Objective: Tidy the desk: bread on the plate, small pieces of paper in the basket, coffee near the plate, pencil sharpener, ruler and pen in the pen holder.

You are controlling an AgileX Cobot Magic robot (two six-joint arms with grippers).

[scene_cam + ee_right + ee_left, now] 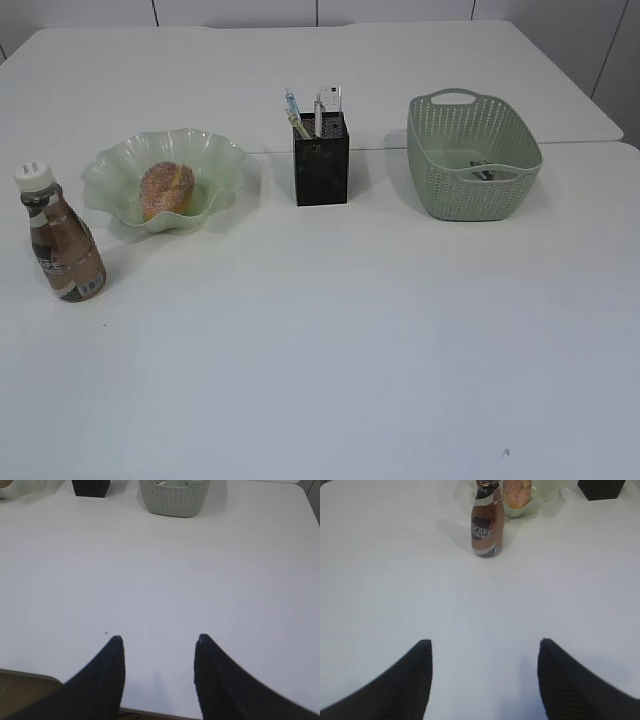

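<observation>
On the white desk (pixel 330 330) the sugar-dusted bread (pixel 166 189) lies in the ruffled pale green plate (pixel 222 160). The coffee (pixel 62 238) bottle stands upright just left of the plate, also seen as the coffee (pixel 486 522) in the left wrist view. The black mesh pen holder (pixel 321 160) holds a pen (pixel 296 115) and a clear ruler (pixel 331 103). The sage-green basket (pixel 470 155) contains small pieces of paper (pixel 483 171). My left gripper (pixel 486 645) and my right gripper (pixel 158 640) hang open over bare desk with nothing between their fingers. No pencil sharpener is visible.
The desk's front edge (pixel 150 712) runs just under my right gripper. A seam (pixel 380 148) crosses the tabletop behind the objects. A tiny dark speck (pixel 505 452) lies on the near right of the desk. Neither arm appears in the exterior view.
</observation>
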